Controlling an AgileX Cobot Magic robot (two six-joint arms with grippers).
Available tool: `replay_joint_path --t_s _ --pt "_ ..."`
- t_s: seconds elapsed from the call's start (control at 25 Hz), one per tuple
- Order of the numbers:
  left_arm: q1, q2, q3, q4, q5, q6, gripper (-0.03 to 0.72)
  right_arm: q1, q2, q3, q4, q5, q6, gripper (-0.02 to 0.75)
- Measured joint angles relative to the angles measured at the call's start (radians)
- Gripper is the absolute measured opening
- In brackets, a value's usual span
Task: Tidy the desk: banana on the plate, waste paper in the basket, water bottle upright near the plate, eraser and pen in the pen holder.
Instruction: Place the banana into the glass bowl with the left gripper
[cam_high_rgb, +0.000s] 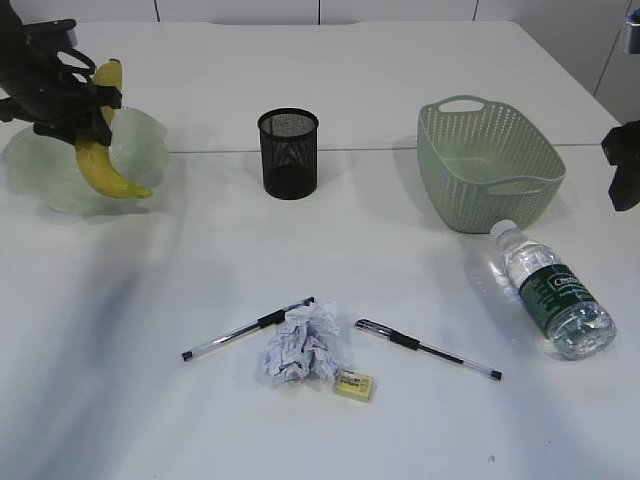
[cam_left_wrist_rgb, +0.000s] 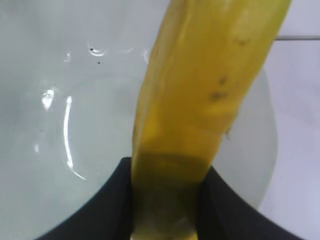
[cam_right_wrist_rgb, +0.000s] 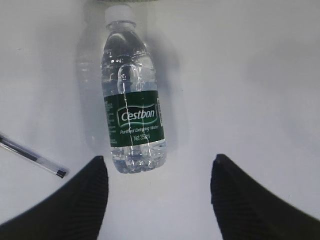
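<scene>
banana (cam_high_rgb: 104, 150) clamped in left pincer (cam_high_rgb: 85, 105), hanging over plate (cam_high_rgb: 40, 170) right below it. right pincer (cam_right_wrist_rgb: 159, 192) jaws apart, nothing between them, water bottle (cam_right_wrist_rgb: 131, 102) lying on its side on worktop (cam_high_rgb: 150, 420) just ahead of it, cap away from pincer. one pen (cam_right_wrist_rgb: 32, 159) off to its left.

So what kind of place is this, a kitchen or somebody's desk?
Most likely a desk set up for a robot tidying test: a plain white tabletop holding two clear-barrelled pens, a black wire-mesh pen cup and a tiny pale yellow eraser.
</scene>
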Motion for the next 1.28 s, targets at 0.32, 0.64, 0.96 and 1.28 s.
replay_joint_path --t_s 0.32,0.64,0.96,1.28 --pt "0.000 0.000 -0.116 -0.018 0.021 0.000 0.207 0.000 0.000 0.000 0.004 0.000 0.000 0.484" --pt "0.028 -0.002 -0.208 -0.016 0.025 0.000 0.208 0.000 0.000 0.000 0.004 0.000 0.000 0.483" --pt "0.118 0.003 -0.208 0.018 0.003 0.000 0.213 0.000 0.000 0.000 0.004 -0.017 -0.002 0.483" --pt "0.135 0.067 -0.209 -0.043 -0.012 0.000 0.215 0.000 0.004 0.000 0.008 -0.047 -0.002 0.483"
